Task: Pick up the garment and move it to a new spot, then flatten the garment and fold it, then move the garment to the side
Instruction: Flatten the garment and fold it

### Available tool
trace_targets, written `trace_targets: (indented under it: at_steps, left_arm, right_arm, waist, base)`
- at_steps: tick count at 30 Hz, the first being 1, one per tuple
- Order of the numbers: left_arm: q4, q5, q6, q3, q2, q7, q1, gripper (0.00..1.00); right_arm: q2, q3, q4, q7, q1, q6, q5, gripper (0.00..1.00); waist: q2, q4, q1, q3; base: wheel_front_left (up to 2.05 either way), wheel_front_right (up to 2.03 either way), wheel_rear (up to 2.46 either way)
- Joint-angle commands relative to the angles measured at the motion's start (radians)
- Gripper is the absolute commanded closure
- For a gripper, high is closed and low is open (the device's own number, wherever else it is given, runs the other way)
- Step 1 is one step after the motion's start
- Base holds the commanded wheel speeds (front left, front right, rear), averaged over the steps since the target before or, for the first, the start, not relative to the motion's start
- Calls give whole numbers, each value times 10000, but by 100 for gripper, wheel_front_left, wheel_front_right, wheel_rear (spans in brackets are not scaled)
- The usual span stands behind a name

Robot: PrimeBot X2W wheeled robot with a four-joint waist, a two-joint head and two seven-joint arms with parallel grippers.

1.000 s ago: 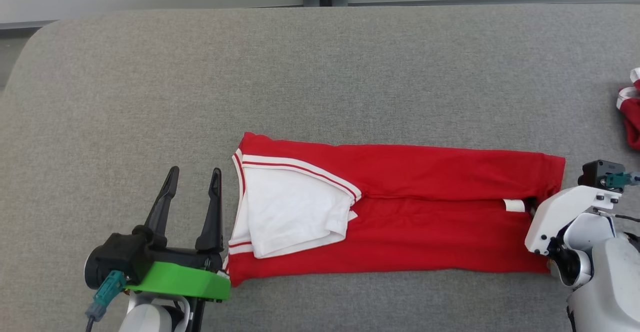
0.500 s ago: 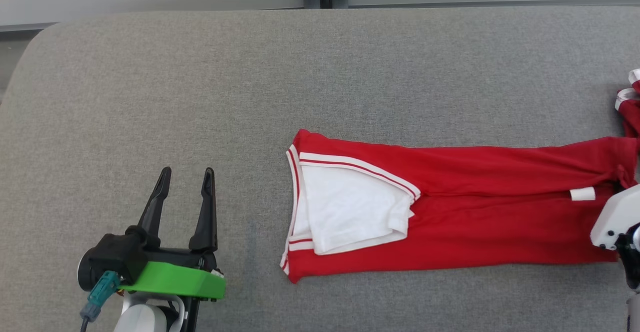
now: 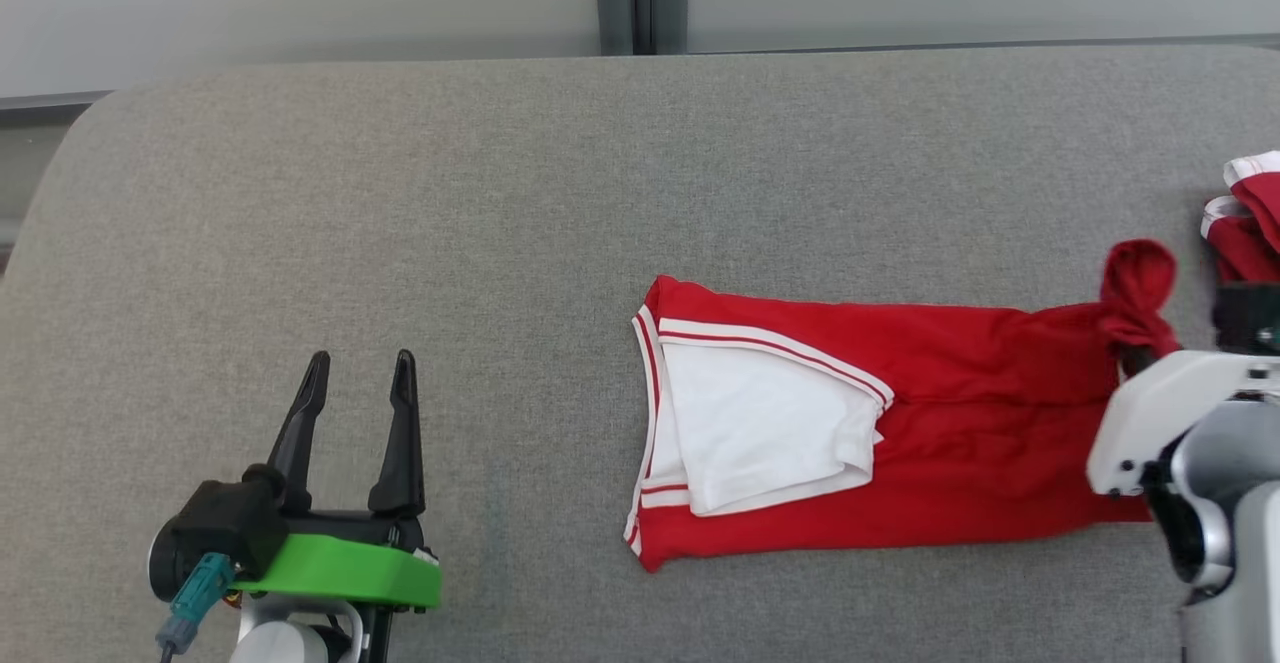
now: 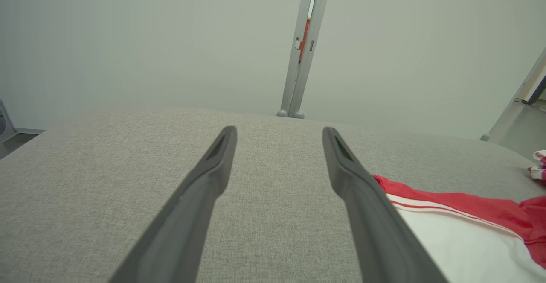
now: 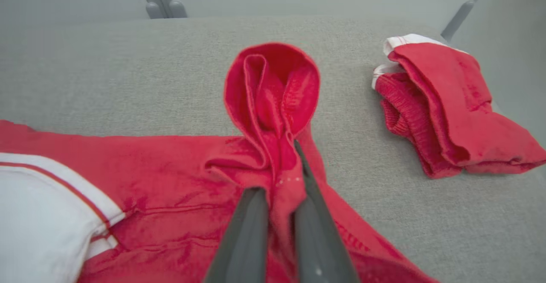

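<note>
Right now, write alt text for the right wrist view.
The right gripper is shut on a bunched end of the red garment, which rises in a loop above it. The rest lies flat on the grey surface to the left, white panel showing; a second red garment, folded, sits apart at the right.

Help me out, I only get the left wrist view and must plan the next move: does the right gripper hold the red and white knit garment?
Observer: Yes. The right gripper is shut on one end of the red and white knit garment, which bunches into a loop beyond the grip.
Operator: What lies beyond that end?
Observer: A second, folded red garment, apart from it, farther to the robot's right on the grey fabric surface.
Operator: How near is my gripper?
Observer: The left gripper sits apart from the garment's white-trimmed end, bare surface between them.
</note>
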Motion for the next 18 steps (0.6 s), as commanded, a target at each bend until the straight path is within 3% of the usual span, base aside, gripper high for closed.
trace_targets:
  at_steps: [1,8,18]
  left_arm:
    - [32,87,-29,33,-6,2,194,0]
    - [146,-46,-29,-117,-27,3,300,0]
    - [214,-181,-29,-358,-55,3,165,0]
  right_arm:
    - [92,516,-68,66,116,-14,151,100]
    - [431,2852,916,58,-515,-13,579,100]
    - [608,4576,3105,-441,-2001,-14,1566,100]
  waist:
    - [0,71,0,-167]
    - [0,421,0,-407]
    - [0,1200,0,-178]
  base:
    - [0,0,0]
    - [0,0,0]
    - [0,0,0]
